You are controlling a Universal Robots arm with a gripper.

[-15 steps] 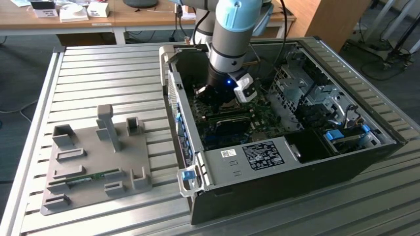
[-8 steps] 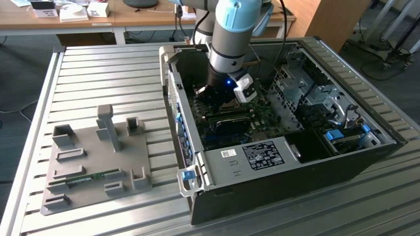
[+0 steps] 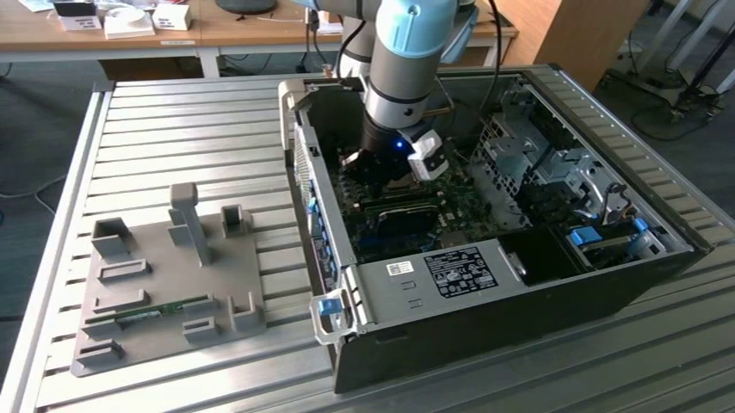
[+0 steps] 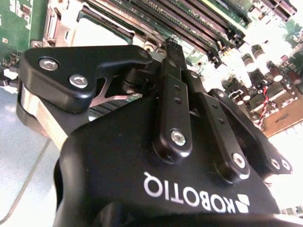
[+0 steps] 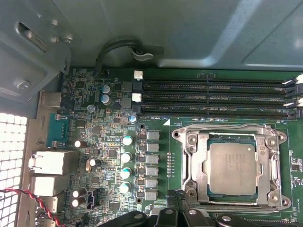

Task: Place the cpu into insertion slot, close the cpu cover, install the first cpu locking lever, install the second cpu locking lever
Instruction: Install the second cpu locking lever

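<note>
Jaws first: the gripper (image 4: 171, 49) is down inside the computer case (image 3: 494, 284), and in the second wrist view its black fingers (image 4: 173, 94) look pressed together with nothing between them. Right at their tips lies the socket. In the first wrist view the cpu (image 5: 233, 168) sits flat in the insertion slot (image 5: 207, 142), silver top up, and the cpu cover (image 5: 232, 163) is down around it, framing it through its window. The jaws' dark tips (image 5: 176, 213) show just beside the cover's near edge; I can't tell whether they touch it. Beyond the socket, on the side away from the jaws, run the long black memory slots (image 5: 213, 99) on the green motherboard (image 5: 109, 142). Farther out, in the exterior view, the case lies open on the slatted metal desk (image 3: 184, 129), and a grey fixture tray (image 3: 161, 284) stands well apart from the jaws.
</note>
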